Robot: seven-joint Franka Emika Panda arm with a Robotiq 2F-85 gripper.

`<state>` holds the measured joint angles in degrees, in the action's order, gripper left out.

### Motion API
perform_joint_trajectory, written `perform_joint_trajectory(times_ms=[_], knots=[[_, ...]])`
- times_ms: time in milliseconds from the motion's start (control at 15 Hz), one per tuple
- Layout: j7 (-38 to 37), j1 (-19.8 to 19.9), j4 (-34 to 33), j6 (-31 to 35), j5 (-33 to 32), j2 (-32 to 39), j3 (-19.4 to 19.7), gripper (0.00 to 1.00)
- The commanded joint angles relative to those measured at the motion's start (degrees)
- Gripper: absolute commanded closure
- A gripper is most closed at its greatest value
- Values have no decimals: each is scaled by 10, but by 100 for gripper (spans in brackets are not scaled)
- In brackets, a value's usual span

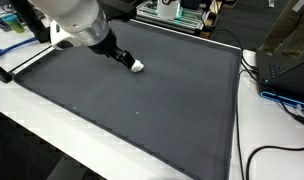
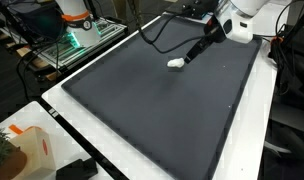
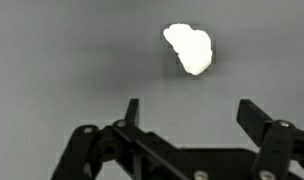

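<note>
The gripper point(image 3: 189, 105) hovers, fingers spread, just beside the white lump point(image 3: 189, 48) at the far end of the grey mat point(image 1: 142, 110); nothing is grasped yet.

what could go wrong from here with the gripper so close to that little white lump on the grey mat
1. In the wrist view the small white lumpy object lies ahead of the gripper, not between its open fingers. Closing now would likely grab nothing.
2. In an exterior view the fingertips hover above and beside the lump, so a slight push on the way down might slide it across the dark grey mat.
3. The fingers are well above the mat, but going too low may snag it.
</note>
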<state>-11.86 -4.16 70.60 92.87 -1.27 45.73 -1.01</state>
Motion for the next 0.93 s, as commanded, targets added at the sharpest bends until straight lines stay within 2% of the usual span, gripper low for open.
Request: perform_joint_trajectory(times_ms=[0,867], knots=[[2,-4,-6,-2,4,4,6,0],[38,6,-97,-71,29,87,-3,0]])
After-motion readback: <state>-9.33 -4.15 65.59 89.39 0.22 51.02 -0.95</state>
